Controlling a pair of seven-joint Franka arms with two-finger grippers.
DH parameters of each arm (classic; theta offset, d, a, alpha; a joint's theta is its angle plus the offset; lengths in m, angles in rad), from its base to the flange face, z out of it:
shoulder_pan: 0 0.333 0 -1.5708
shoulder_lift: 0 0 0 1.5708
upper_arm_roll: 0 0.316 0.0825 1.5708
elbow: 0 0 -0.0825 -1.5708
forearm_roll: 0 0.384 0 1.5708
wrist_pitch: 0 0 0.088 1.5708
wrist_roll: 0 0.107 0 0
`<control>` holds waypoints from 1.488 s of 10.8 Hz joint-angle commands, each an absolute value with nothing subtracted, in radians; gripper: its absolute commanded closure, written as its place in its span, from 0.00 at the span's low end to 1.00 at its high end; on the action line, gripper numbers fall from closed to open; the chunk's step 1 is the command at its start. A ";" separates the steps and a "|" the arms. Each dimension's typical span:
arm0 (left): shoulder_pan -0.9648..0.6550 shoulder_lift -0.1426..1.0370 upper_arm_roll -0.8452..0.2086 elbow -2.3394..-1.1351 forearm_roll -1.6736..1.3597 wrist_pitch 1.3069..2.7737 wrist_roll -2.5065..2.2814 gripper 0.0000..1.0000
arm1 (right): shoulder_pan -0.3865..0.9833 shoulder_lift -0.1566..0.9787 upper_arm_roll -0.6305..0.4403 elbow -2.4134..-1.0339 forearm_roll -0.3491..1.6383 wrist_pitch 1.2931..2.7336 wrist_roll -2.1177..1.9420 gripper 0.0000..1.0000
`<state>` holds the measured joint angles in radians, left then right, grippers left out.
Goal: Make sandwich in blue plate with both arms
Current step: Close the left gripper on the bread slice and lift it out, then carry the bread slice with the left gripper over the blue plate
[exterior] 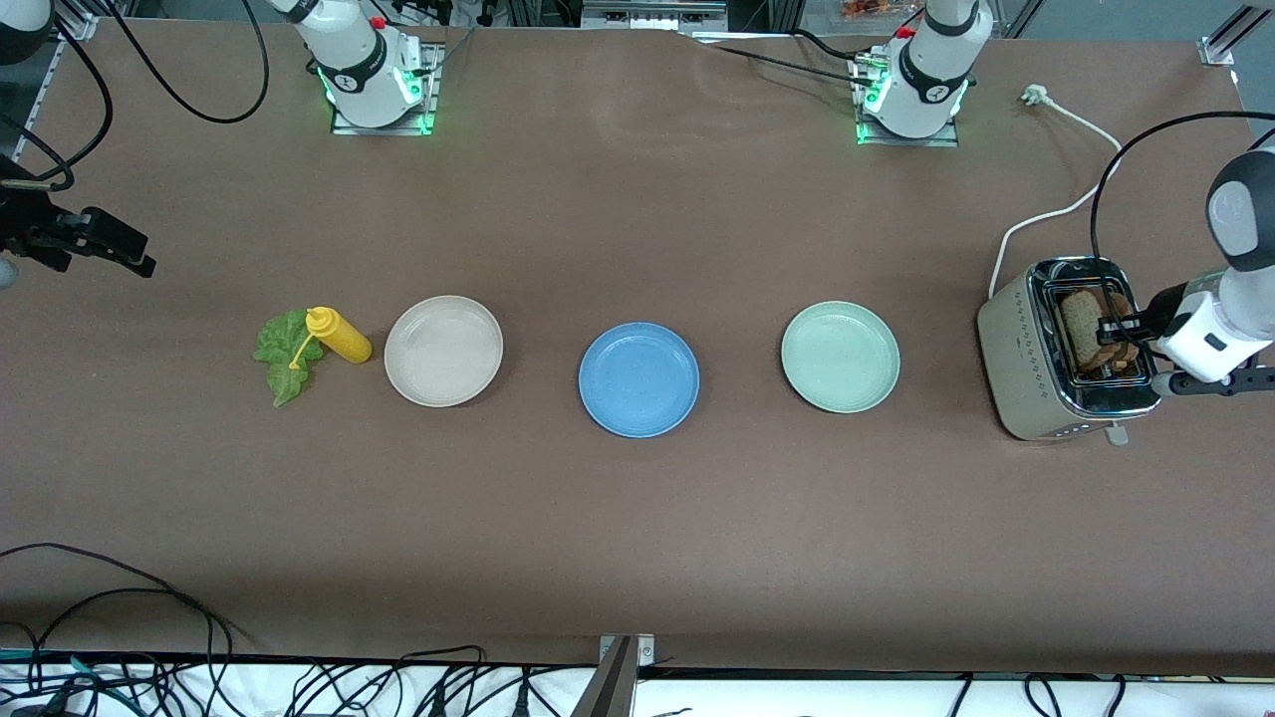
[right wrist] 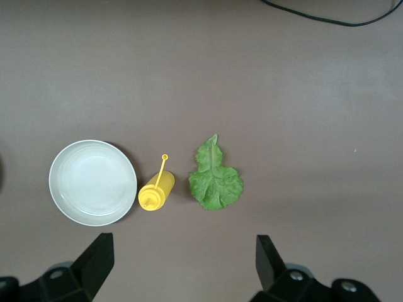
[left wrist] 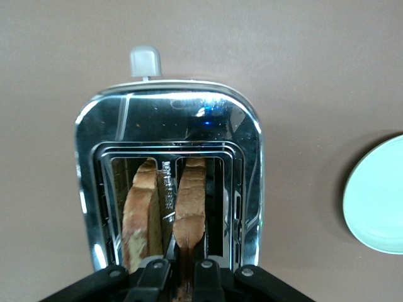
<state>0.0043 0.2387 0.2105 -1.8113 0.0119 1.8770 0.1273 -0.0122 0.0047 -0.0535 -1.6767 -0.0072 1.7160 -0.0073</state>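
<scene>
The blue plate [exterior: 638,379] lies bare at mid-table. At the left arm's end stands a silver toaster [exterior: 1026,349] [left wrist: 167,113] with two brown bread slices upright in its slots. My left gripper [exterior: 1121,334] [left wrist: 184,270] is over the toaster, shut on the top edge of one bread slice [left wrist: 190,201]; the other slice [left wrist: 140,207] stands beside it in its own slot. A green lettuce leaf [exterior: 287,351] [right wrist: 216,179] lies flat toward the right arm's end. My right gripper [exterior: 139,261] [right wrist: 182,251] hangs open and empty, high over the table by the lettuce.
A yellow squeeze bottle [exterior: 339,335] [right wrist: 156,192] lies on its side between the lettuce and a beige-white plate [exterior: 443,351] [right wrist: 92,182]. A pale green plate [exterior: 840,357] [left wrist: 378,195] sits between the blue plate and the toaster. The toaster's white cable [exterior: 1056,214] runs toward the left arm's base.
</scene>
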 commanded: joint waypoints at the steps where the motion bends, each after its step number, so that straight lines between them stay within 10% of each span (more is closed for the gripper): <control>1: 0.006 0.102 0.203 -1.816 0.038 1.786 0.135 1.00 | -0.023 0.012 -0.046 -1.654 -0.015 1.704 -0.011 0.00; 9: -0.005 -0.040 -0.116 -1.807 0.031 1.680 0.025 1.00 | -0.023 0.012 -0.046 -1.654 -0.017 1.704 -0.011 0.00; 16: -0.026 0.199 -0.532 -1.752 0.037 1.766 -0.320 1.00 | -0.023 0.012 -0.046 -1.652 -0.015 1.704 -0.011 0.00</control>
